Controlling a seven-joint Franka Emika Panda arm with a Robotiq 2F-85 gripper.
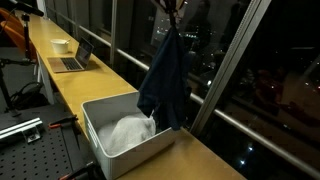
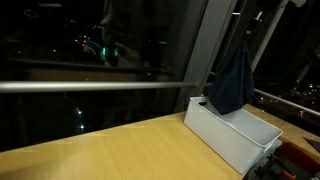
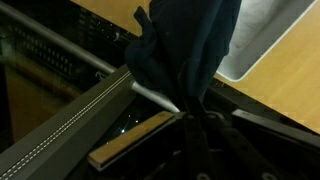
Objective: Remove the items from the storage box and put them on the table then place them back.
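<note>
From my remote station I see the claw (image 1: 173, 14) at the very top of an exterior view, closed as tight as it goes, with the top of the dark navy garment (image 1: 165, 85) pinched between its jaws. The garment hangs straight down from that grip in a long, loose drape, narrow and bunched where it is held and wider lower down, with soft vertical folds. Its lower edge sits at about rim height over the far end of the storage box (image 1: 100, 150). I cannot tell whether the fabric touches the box. In the wrist view the garment (image 3: 185, 50) fills the middle of the picture as a crumpled dark blue mass, and the jaws themselves are lost in shadow behind it; a rounded corner of the box (image 3: 258, 40) shows at the upper right. The box is white plastic and rectangular, and it stands on the yellowish wooden desk (image 1: 60, 75) close beside a dark window. Inside it lies a white cloth (image 1: 125, 133), heaped loosely on the bottom. Farther along the desk, well apart from the box, are an open laptop (image 1: 72, 60) and a small white bowl (image 1: 60, 45). Another exterior view shows the garment (image 2: 232, 85) hanging over the box (image 2: 235, 135) from the opposite side.
</note>
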